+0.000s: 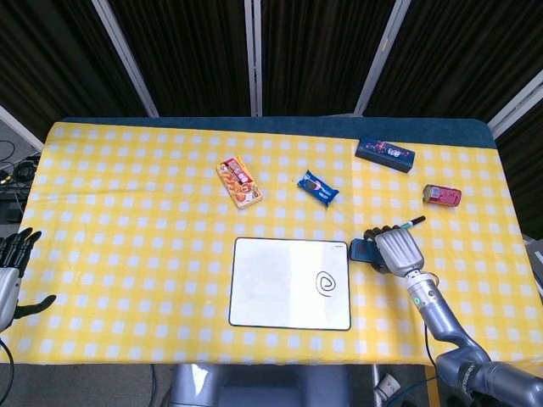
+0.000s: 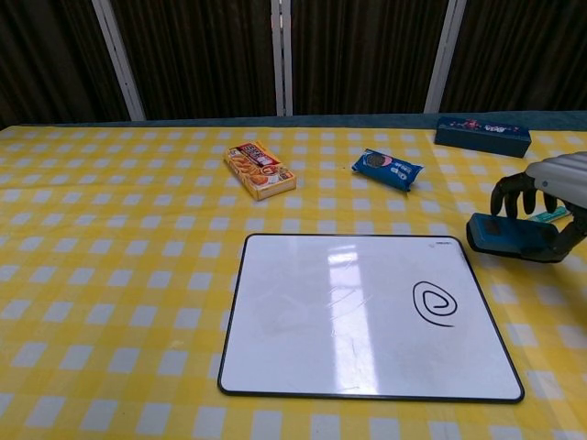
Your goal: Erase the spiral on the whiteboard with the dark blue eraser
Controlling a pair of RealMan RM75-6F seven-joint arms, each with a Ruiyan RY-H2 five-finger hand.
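Yellow cloth: we see a yellow and white checked tablecloth [image 1: 127, 220] over the whole table, with dark curtains [image 1: 195, 51] behind it.
Board: our whiteboard [image 2: 367, 316] lies flat near the front edge, and the black spiral [image 2: 435, 303] is drawn on its right part.
Snacks: an orange snack box [image 1: 240, 181] and a blue cookie pack [image 1: 318, 189] lie behind the board.
Far things: a dark blue box [image 1: 385, 154] sits near the back edge.
Head view only: we see a red can [image 1: 442, 196] lying on its side, a marker pen [image 1: 411, 224] by our right hand, and our left hand [image 1: 15, 263] at the table's left edge.
Chest view only: we see the eraser's side up close.
Right hand: our right hand [image 2: 541, 206] is curled around the dark blue eraser [image 2: 504, 234] and holds it just right of the board, near its top right corner.
Left hand: its fingers are spread apart and it holds nothing.
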